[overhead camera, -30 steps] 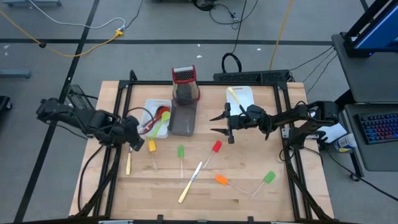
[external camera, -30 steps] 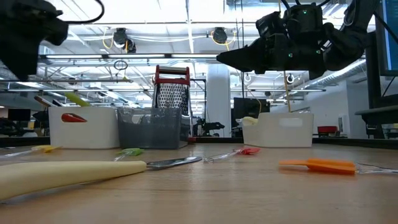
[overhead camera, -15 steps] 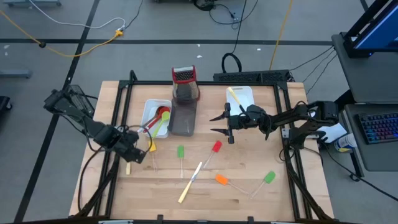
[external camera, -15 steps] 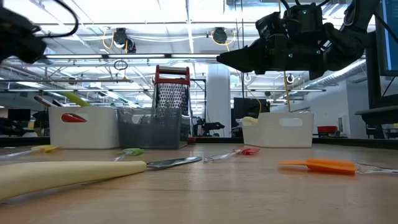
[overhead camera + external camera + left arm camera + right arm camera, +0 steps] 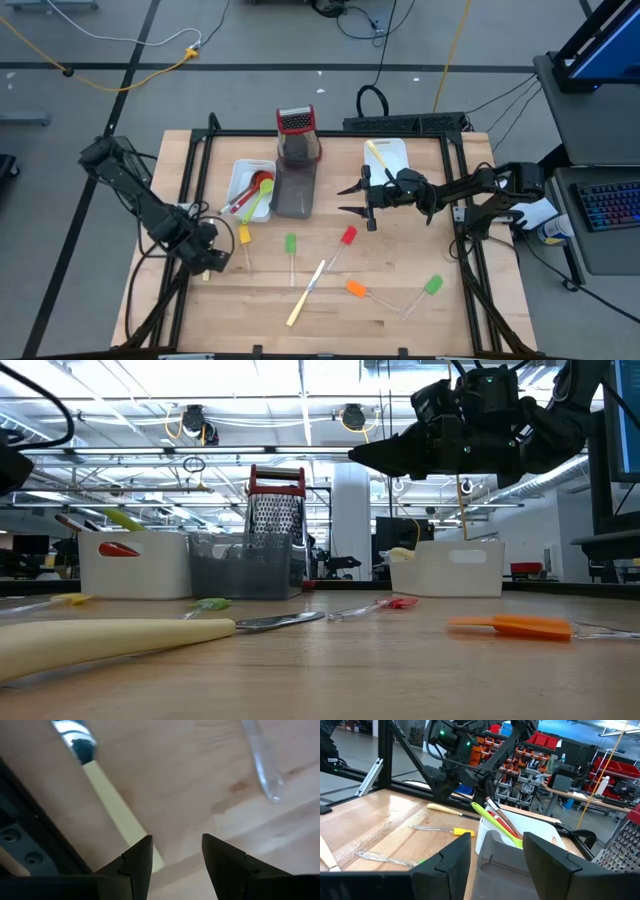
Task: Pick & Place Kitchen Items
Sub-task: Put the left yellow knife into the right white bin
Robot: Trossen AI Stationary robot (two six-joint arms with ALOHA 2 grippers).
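left end effector (image 5: pixel 172 855) open over pale-handled knife (image 5: pixel 117 817) | right end effector (image 5: pixel 352 198) open | no readable writing

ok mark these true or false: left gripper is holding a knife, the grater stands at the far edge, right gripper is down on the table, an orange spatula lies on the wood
1. The left gripper holds a knife: false. It is open above the pale-handled knife, not gripping it.
2. The grater stands upright near the table's far edge: true.
3. The right gripper rests on the table: false. It hangs in the air, open and empty.
4. An orange spatula lies on the wood: true.
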